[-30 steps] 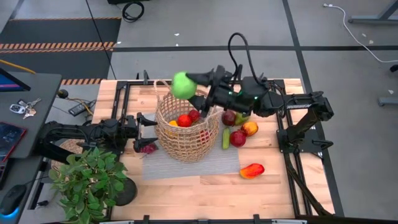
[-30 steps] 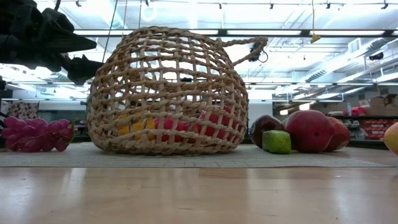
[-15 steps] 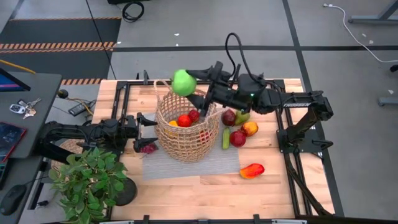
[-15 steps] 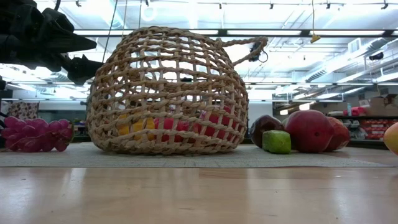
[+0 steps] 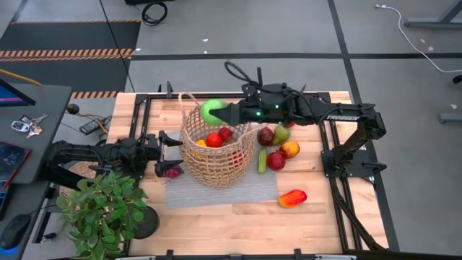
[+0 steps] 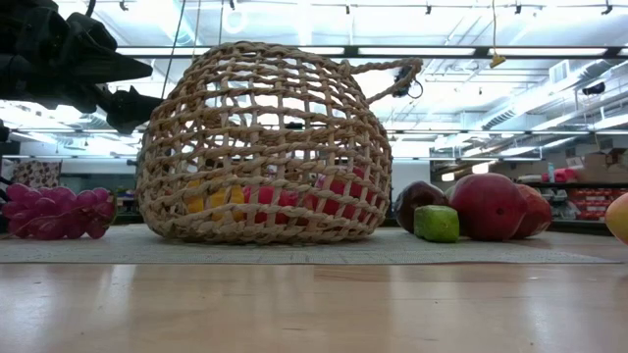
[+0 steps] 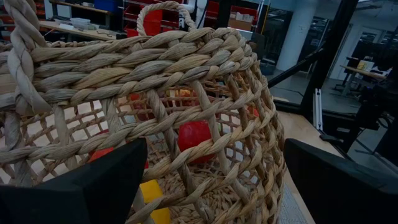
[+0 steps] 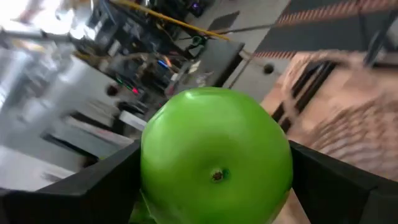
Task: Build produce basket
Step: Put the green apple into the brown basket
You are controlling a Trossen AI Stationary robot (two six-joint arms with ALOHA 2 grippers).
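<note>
Wicker basket (image 5: 215,155) holds red, yellow produce (image 5: 214,139); right fingers (image 5: 225,114) grasp green apple (image 5: 211,110) above rim; left fingers (image 7: 74,186) released.

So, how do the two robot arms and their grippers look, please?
Both arms are dark, nearly black, built of jointed segments. The right arm has white lettering on one link, small green lights and a black cable looping above it. The right gripper and the left gripper have flat, dark, wedge-shaped fingers.

High overhead, low table-level; both share basket (image 5: 216,155) (image 6: 260,147).
</note>
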